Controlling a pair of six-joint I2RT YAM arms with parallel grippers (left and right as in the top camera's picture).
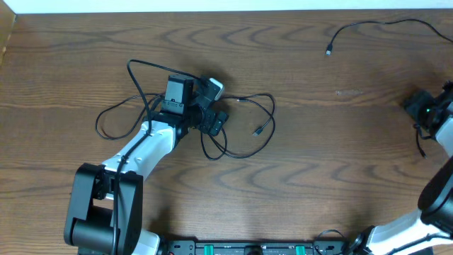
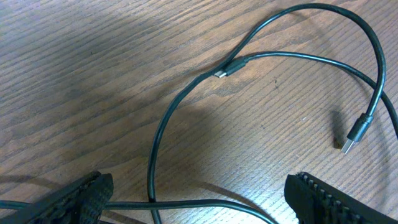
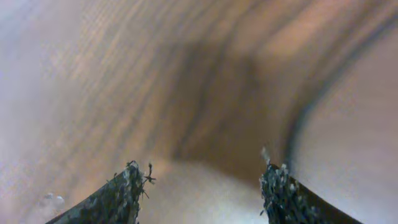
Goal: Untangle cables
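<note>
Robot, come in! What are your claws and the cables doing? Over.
Left claw open, low over black cable tangle. Right claw open, holding nothing, far right. One cable apart, top right. Left arm hides part of tangle.

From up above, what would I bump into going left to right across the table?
Black cable loop → left gripper → loose plug of the tangle → plug of the separate cable → right gripper.
</note>
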